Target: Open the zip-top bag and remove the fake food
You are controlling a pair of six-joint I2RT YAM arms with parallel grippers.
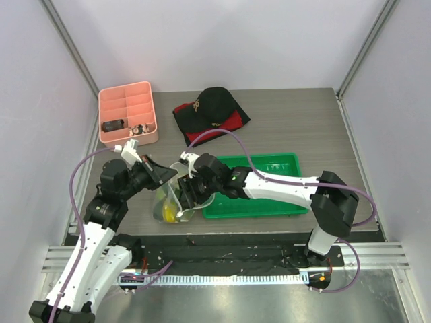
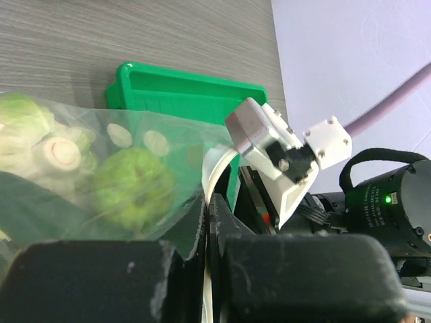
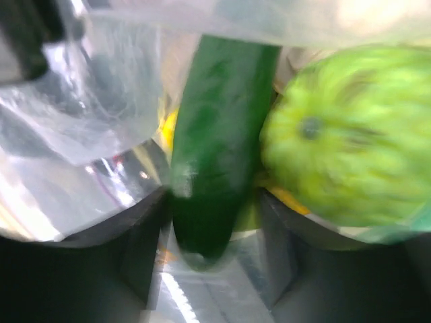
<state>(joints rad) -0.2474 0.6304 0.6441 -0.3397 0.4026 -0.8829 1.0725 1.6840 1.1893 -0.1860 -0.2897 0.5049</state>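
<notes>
One zip-top bag [image 1: 170, 202] hangs just above the table [image 1: 303, 121], at the left end of the single green tray [image 1: 256, 214]. Its fake food shows through the film: one cabbage [image 2: 131, 185], one cucumber [image 3: 215, 134], one yellow piece [image 1: 168, 214] and a few whitish slices [image 2: 60, 151]. The left gripper [image 2: 209, 249] pinches the bag's edge in a narrow gap. The right gripper [image 1: 187, 195] straddles the cucumber; whether it grips is unclear. Farther back sit one pink box [image 1: 153, 108] and one black cap [image 1: 214, 101].
</notes>
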